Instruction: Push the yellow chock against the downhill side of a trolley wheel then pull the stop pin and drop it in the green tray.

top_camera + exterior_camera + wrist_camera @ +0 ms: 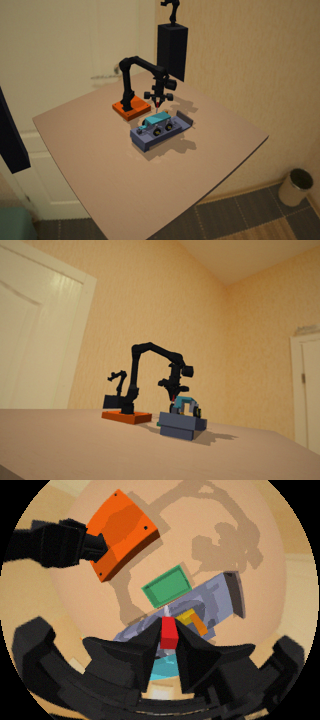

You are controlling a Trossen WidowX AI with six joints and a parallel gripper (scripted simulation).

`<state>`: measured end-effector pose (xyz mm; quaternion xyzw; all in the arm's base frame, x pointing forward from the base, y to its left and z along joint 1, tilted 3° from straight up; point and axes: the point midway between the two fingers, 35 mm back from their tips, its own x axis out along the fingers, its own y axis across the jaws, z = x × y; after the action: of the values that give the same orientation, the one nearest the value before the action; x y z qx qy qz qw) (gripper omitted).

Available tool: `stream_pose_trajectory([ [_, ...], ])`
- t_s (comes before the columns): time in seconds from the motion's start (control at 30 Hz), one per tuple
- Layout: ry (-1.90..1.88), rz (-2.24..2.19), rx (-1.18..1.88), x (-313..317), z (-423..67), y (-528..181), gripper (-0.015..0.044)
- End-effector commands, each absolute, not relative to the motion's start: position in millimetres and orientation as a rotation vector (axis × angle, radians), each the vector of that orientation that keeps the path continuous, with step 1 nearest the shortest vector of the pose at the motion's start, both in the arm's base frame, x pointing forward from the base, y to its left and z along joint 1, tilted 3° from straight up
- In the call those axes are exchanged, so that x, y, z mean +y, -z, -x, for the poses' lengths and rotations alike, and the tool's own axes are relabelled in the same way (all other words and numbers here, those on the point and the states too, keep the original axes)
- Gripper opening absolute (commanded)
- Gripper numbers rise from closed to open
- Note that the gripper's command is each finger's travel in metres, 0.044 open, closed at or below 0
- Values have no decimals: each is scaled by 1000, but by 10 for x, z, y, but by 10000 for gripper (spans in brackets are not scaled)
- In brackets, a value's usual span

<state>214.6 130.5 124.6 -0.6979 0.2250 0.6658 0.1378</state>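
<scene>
We hold stop pin (170, 634) pinched in nearly closed gripper (167, 656), red head up, shaft pointing down. Green tray (167, 586) lies just above fingers, frame centre in wrist view (beside ramp (155, 135)). Trolley (157, 119) sits on ramp.

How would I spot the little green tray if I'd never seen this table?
Find the arm's orange base plate, then the grey-blue ramp. The green tray lies between them, a flat rectangle with a raised rim, the only green thing there.
</scene>
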Motion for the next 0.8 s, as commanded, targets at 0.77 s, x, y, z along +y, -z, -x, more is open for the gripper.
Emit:
stream_pose_trajectory([
  [0.77,-2306,2259,-115,1261,-2145,-1242,0],
])
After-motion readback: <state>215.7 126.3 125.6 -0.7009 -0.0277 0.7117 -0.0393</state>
